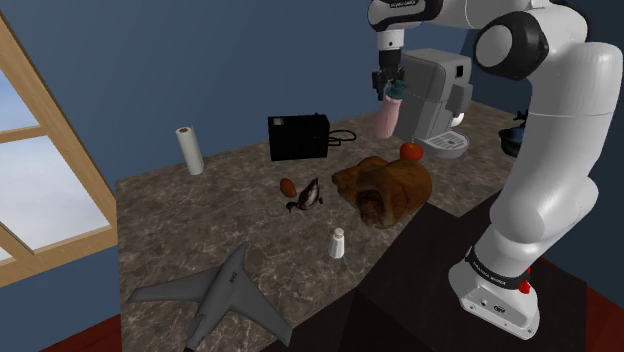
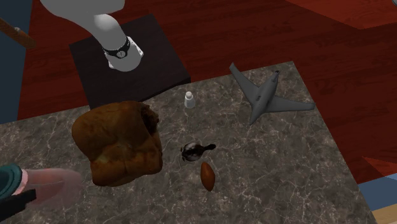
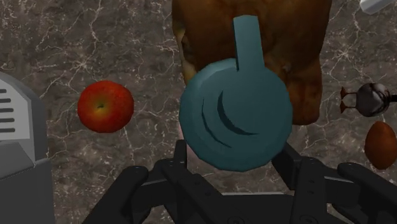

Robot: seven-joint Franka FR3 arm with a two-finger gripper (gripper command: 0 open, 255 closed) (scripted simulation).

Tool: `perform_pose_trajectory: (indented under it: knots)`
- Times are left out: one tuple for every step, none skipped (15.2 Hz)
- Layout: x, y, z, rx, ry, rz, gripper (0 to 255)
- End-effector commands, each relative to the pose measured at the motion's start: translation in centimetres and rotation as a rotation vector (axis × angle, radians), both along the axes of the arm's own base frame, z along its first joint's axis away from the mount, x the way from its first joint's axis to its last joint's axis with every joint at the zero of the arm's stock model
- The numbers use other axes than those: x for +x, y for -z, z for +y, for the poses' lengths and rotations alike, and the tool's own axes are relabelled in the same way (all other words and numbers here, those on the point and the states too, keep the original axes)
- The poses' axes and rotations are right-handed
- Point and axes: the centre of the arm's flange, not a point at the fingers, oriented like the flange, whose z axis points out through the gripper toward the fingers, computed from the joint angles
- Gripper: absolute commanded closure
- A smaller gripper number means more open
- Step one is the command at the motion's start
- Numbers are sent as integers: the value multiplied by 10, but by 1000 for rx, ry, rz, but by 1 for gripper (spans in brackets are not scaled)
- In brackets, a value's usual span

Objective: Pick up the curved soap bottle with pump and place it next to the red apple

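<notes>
— Soap bottle (image 1: 385,122), the curved pink one with the teal pump: where do we have it?

— We see it upright in the all-black pincer (image 1: 388,86), which is closed on its neck just under the pump head. Whether its base touches the dark marbled stone counter (image 1: 190,225) we cannot tell.

— And the round red apple (image 1: 411,151)?

— In the shoulder view it sits at about four o'clock from the bottle's base, near it but apart, in front of the grey coffee machine (image 1: 440,90).

— What else do we find close by?

— A lumpy brown loaf (image 1: 385,187) lies at six o'clock from the bottle, just beside the apple, at the apple's seven o'clock. At seven o'clock from the loaf we see a small white shaker (image 1: 338,243) standing upright on the counter.
</notes>
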Motion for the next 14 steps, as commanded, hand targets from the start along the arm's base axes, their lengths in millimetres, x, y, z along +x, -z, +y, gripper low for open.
perform_pose_trajectory:
  knots:
    - [2, 6, -27, -1, -2, 0, 255]
    - [2, 8, -40, -1, -2, 0, 255]
    - [3, 11, -53, -1, -2, 0, 255]
    - [4, 13, -66, -1, -2, 0, 255]
    - [4, 16, -79, -1, -2, 0, 255]
    - [5, 18, -92, -1, -2, 0, 255]
    - [5, 21, -105, -1, -2, 0, 255]
    - [6, 24, -121, -1, -2, 0, 255]
    - [6, 30, -121, -1, -2, 0, 255]
    - [6, 35, -121, -1, -2, 0, 255]
    - [6, 40, -121, -1, -2, 0, 255]
    - [6, 45, -121, -1, -2, 0, 255]
    - [6, 51, -121, -1, -2, 0, 255]
    - [6, 56, -121, -1, -2, 0, 255]
